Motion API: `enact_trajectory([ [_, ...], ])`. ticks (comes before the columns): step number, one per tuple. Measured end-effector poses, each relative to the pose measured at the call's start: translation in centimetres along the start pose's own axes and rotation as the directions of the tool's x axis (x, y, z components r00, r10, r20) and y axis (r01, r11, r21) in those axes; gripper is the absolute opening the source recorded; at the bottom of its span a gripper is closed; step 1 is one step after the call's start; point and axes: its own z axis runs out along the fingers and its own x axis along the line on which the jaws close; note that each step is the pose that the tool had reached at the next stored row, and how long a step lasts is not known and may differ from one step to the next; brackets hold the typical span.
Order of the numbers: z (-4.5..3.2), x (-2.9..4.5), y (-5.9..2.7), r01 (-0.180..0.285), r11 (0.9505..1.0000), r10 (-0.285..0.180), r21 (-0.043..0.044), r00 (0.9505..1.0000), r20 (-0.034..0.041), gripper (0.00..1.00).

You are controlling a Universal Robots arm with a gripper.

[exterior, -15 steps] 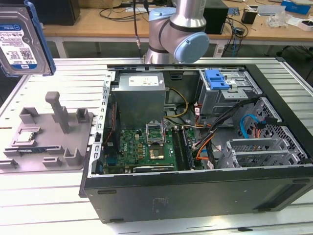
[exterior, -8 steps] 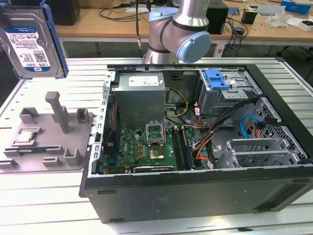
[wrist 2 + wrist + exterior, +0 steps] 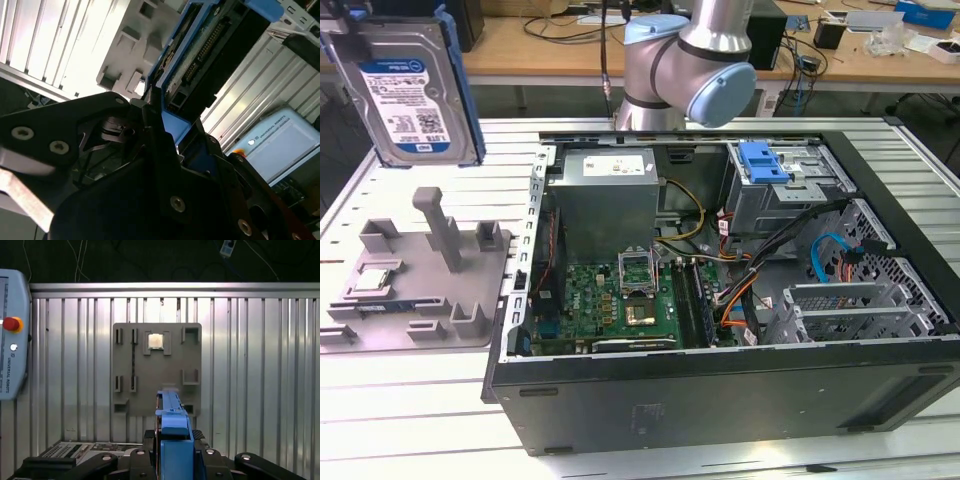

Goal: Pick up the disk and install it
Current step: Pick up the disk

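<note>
The disk (image 3: 412,90) hangs upright in the air at the exterior view's left, above the grey fixture plate (image 3: 420,275). It is a silver drive with a white-and-blue label in a blue carrier frame. In the second wrist view my gripper (image 3: 156,112) is shut on the blue frame's edge, and the disk's (image 3: 210,45) connector side faces the camera. In the first wrist view the blue frame (image 3: 172,420) stands edge-on between my black fingers (image 3: 145,457), high over the fixture plate (image 3: 157,370).
An open computer case (image 3: 720,385) lies at the exterior view's right, with a drive cage and blue latch (image 3: 765,160) at its far corner. A small square chip (image 3: 375,280) sits on the fixture. A teach pendant (image 3: 12,335) lies on the slatted table (image 3: 410,420).
</note>
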Motion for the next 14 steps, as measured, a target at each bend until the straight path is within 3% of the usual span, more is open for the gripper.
enact_trajectory([
  [1,-0.03,0.29,-0.62,0.000,1.0000,0.000,-0.0001,1.0000,0.0000,0.37],
  [5,-0.22,2.07,-4.41,0.000,1.0000,0.000,-0.0010,1.0000,0.0000,0.37],
  [11,-0.46,3.80,-8.05,0.000,1.0000,0.000,-0.0041,1.0000,0.0000,0.37],
  [14,-0.68,5.37,-11.60,0.001,0.9999,-0.001,-0.0111,1.0000,0.0001,0.37],
])
